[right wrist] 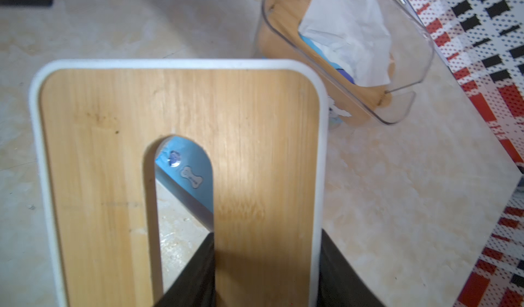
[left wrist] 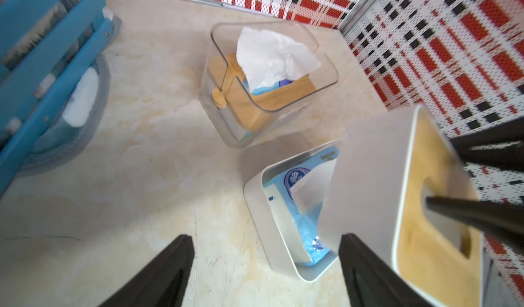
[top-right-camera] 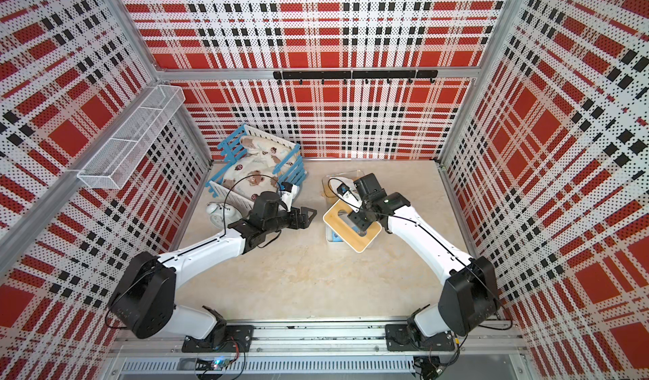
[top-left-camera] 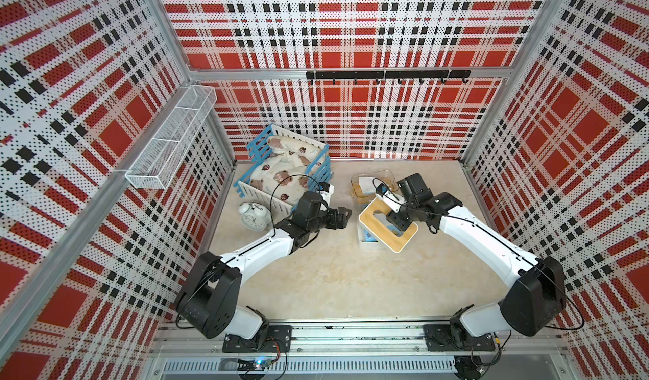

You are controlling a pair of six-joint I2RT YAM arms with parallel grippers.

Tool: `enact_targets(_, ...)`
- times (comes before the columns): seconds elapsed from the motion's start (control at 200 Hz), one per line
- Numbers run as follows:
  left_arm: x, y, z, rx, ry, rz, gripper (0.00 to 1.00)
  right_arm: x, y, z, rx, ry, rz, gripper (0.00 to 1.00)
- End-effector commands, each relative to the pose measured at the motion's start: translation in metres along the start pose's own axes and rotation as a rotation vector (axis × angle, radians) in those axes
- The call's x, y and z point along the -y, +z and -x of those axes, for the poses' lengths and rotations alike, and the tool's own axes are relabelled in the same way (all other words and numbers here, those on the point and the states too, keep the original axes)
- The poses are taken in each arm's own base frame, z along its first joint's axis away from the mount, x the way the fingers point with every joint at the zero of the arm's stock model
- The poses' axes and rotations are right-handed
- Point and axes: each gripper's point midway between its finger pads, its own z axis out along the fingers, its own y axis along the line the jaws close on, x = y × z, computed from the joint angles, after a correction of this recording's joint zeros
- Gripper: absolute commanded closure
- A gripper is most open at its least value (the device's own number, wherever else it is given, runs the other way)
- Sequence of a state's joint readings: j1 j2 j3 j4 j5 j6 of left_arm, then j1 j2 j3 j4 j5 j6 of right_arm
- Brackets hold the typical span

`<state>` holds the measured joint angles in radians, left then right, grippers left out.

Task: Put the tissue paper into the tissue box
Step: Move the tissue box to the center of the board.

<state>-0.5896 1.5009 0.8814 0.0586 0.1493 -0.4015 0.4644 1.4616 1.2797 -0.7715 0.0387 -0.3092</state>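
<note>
Right gripper (top-left-camera: 398,224) is clamping the bamboo-topped lid (right wrist: 255,149), holding it tilted over the open tissue box (left wrist: 263,214).
One finger is passing through the lid's slot while the other is pressing on the outer rim. Directly under this gripper, the blue tissue paper (left wrist: 309,229) is lying inside the white box. The left gripper (top-left-camera: 346,217) is hovering just beside the box, jaws spread with nothing between them. Beyond the right gripper, a clear box (left wrist: 272,121) is sitting with a white sheet (left wrist: 272,56) sticking out.

- Two white-and-black robot arms (top-left-camera: 256,251) (top-left-camera: 470,234)
- Two tissue boxes: one white plastic (left wrist: 256,206), one clear plastic (left wrist: 331,75)
- Two light-blue plastic tissue paper packs (left wrist: 307,229) (left wrist: 262,88), one in each box
- One white-rimmed bamboo lid (right wrist: 255,149)
- One white twin-bell alarm clock (top-left-camera: 253,216)
- One blue slatted crate (top-left-camera: 258,143)
- One white wire-mesh basket (top-left-camera: 168,146)
</note>
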Motion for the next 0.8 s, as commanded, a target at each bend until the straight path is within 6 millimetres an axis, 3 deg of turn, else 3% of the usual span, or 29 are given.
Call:
enact_targets(0.0, 0.000, 0.023, -0.011, -0.019, 0.046, 0.092, 0.16, 0.027, -0.013, 0.015, 0.055, 0.054, -0.056, 0.80)
enact_targets(0.155, 0.003, 0.051, -0.033, -0.072, 0.081, 0.135, 0.24, 0.052, -0.017, 0.017, 0.058, 0.141, -0.107, 0.81)
enact_targets(0.341, 0.001, 0.068, -0.043, -0.101, 0.097, 0.156, 0.32, 0.060, -0.019, 0.015, 0.062, 0.180, -0.125, 0.81)
enact_targets(0.636, -0.017, 0.077, -0.059, -0.170, 0.161, 0.220, 0.40, 0.056, -0.019, 0.015, 0.070, 0.175, -0.103, 0.82)
enact_targets(0.797, -0.037, 0.067, -0.056, -0.181, 0.168, 0.270, 0.42, 0.054, -0.020, 0.014, 0.068, 0.175, -0.095, 0.82)
